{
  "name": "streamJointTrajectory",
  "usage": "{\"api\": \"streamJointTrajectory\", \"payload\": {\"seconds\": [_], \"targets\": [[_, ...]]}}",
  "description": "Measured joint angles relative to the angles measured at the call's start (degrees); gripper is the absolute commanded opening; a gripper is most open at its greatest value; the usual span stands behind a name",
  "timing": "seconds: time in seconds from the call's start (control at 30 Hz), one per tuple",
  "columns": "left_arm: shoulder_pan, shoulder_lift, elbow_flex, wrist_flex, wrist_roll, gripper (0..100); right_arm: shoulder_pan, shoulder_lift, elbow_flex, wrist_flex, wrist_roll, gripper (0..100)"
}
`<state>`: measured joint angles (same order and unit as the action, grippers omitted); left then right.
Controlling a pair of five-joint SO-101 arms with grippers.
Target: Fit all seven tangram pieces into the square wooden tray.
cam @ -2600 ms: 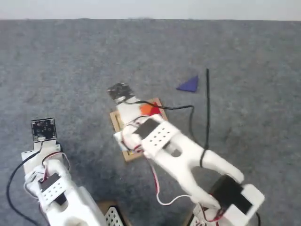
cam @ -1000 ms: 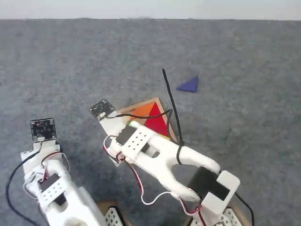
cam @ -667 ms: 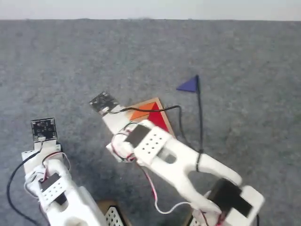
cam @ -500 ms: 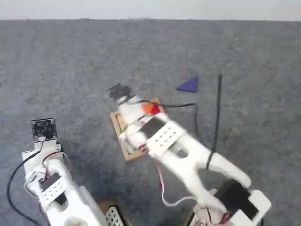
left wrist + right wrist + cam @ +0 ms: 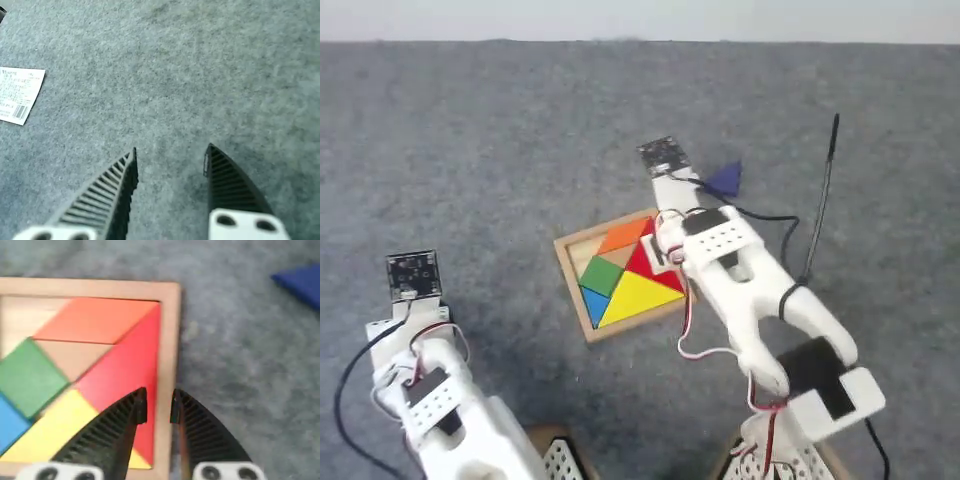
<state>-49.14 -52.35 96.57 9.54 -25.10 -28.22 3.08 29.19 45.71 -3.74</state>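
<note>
High view: square wooden tray flat on the grey counter, near its middle, turned at a slant. Inside it six pieces, lying flat and edge to edge: orange piece along the far side, red triangle against the right side, yellow triangle along the near side, green square left of centre, light blue triangle against the left side, touching both green and yellow, tan wood-coloured triangle hemmed in by orange, green and red. One spot of plain wood uncovered, clearest in the right wrist view: bare corner patch beside the orange piece and the green square. Dark blue triangle outside the tray, flat on the counter beyond its far right corner and apart from it. Right end effector low over the seam between the red triangle and the tray's rim, clenched down to a thin slit and grasping nothing; contact with the wood impossible to tell. Right arm stretched from the near right edge toward that side of the tray, black cable looping up beside it. Left end effector released, toothed fingers spread wide above bare counter, a white paper slip farther off on the same surface. Left arm folded at the near left corner, well apart from the tray.
</note>
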Motion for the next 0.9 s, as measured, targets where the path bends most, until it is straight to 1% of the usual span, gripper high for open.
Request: {"api": "streamJointTrajectory", "payload": {"seconds": [0.17,0.37,0.5,0.67,0.9], "targets": [[0.0,0.0,0.0,0.0,0.0,20,-0.2,3.0,-0.1,0.0,0.0,9.8],[0.0,0.0,0.0,0.0,0.0,20,0.0,3.3,-0.2,0.0,0.0,9.8],[0.0,0.0,0.0,0.0,0.0,20,2.4,3.3,-0.4,2.5,0.0,9.8],[0.0,0.0,0.0,0.0,0.0,20,8.3,4.0,0.0,4.7,0.2,9.7],[0.0,0.0,0.0,0.0,0.0,20,8.8,4.1,0.6,4.8,0.2,9.7]]}}
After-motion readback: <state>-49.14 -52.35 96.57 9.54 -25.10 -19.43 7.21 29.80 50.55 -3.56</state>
